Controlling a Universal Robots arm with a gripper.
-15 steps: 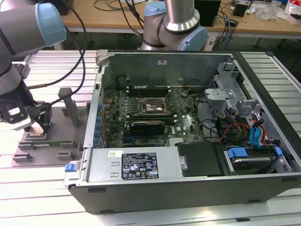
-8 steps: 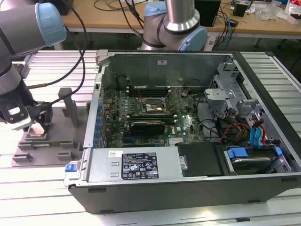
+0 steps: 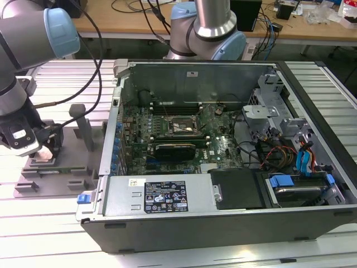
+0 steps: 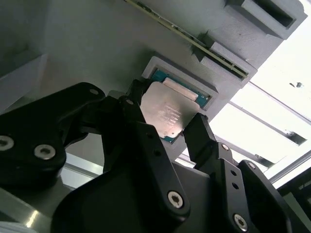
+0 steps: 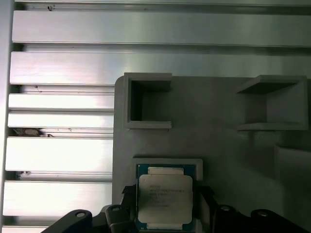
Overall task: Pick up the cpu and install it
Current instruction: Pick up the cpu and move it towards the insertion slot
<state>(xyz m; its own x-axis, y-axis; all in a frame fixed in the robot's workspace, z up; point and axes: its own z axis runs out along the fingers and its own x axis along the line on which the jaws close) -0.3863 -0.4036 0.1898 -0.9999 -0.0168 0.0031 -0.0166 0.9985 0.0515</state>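
Hand: the hand [image 3: 43, 155] is down low over a grey tray, at the exterior view's left.
Hand state: it is closed on the chip. In both wrist views a black finger presses on each of two opposite sides.
Fingers: the fingers [image 4: 200, 138] are black, with small round screws in them.
Chip: the chip [image 5: 165, 194] is between the fingers, right at its square pocket in the tray. Its shiny silver top faces the hand, and a thin green edge shows around it.
Lifted or not: I cannot tell if the chip sits in the pocket or hangs just above it.
Tray: the tray [image 3: 62, 173] lies flat under the hand. A tall grey post [image 3: 83, 127] stands on it, just beside the hand. In the first wrist view two little open boxes [image 5: 148, 104] stand on the tray, past the chip.
Tabletop: the tabletop [image 3: 50, 223] is made of long silver metal strips. It lies under the tray and the computer.
Computer: a big open computer case [image 3: 223, 223] lies on its side, well apart from the hand, toward the exterior view's right.
Socket: a black-framed square socket [image 3: 177, 127] sits on the green board inside the case, far from the hand.
Arm: the arm [image 3: 22, 33] is grey with pale blue caps and reaches down to the hand.
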